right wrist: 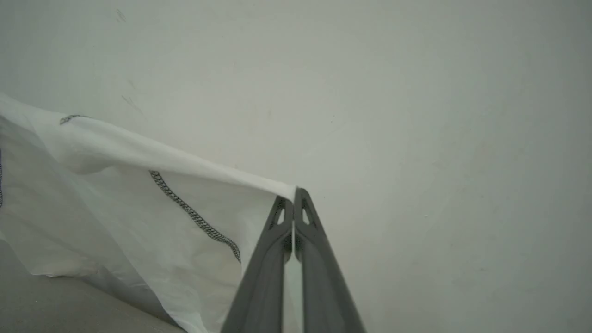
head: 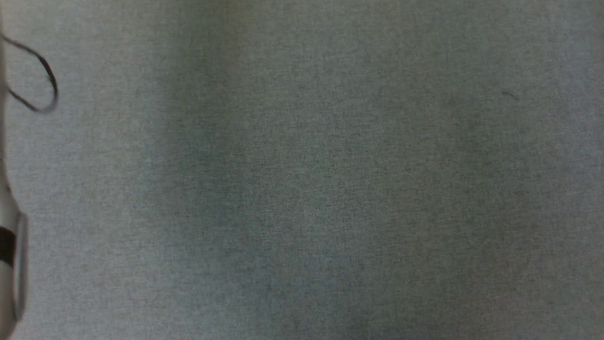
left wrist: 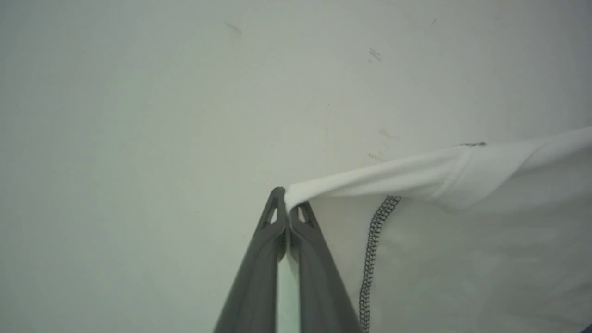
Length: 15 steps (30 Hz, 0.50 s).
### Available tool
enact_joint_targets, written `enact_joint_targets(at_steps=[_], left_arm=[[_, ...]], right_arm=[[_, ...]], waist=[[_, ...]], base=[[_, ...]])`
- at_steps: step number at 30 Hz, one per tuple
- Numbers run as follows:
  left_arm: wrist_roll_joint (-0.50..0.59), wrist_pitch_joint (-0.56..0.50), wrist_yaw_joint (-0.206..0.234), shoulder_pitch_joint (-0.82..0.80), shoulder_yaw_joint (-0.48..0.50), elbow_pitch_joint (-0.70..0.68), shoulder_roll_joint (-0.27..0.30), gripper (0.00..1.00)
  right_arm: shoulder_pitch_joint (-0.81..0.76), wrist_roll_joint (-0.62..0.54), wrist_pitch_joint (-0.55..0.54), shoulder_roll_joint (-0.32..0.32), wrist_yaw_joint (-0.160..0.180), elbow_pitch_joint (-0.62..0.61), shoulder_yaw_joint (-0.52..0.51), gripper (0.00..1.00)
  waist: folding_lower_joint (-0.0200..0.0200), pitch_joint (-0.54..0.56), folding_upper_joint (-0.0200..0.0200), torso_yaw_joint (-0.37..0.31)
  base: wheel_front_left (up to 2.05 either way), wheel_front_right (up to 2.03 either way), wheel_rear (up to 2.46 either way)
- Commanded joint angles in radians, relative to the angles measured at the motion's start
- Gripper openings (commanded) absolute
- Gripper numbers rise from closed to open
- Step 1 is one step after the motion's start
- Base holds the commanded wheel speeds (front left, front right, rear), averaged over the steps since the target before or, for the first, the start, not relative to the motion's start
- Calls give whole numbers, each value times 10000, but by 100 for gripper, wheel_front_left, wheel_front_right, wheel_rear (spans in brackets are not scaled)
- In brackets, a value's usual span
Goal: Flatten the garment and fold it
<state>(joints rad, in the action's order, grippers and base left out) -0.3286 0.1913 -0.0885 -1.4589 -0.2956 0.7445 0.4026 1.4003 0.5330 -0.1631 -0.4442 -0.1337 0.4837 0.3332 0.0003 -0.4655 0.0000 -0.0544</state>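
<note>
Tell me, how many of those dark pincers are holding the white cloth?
2. The left gripper is shut on the upper edge of the garment in its wrist view; the right gripper likewise in its own.

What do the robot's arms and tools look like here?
Left tool and right tool: two long, tapering dark grey fingers each, with a triangular cutout near each tip. Pale forearm at the head view's left edge has a black band and a thin dark looping cable.
</note>
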Motion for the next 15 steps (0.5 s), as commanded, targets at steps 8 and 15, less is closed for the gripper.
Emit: enact_joint_targets(at_steps=[8, 15], left_arm=[[-800, 600, -134, 3149, 181, 1018, -501, 0], [-1529, 681, -180, 5955, 506, 1137, -1020, 0]], right_arm=[[-2363, 995, 1005, 268, 30, 1406, 1229, 0], [-4917, 1588, 1928, 516, 30, 1784, 1776, 0]], waist=[[-3, 686, 0, 300], [-3, 1625, 0, 414]], base=[[0, 0, 0], [0, 0, 0]])
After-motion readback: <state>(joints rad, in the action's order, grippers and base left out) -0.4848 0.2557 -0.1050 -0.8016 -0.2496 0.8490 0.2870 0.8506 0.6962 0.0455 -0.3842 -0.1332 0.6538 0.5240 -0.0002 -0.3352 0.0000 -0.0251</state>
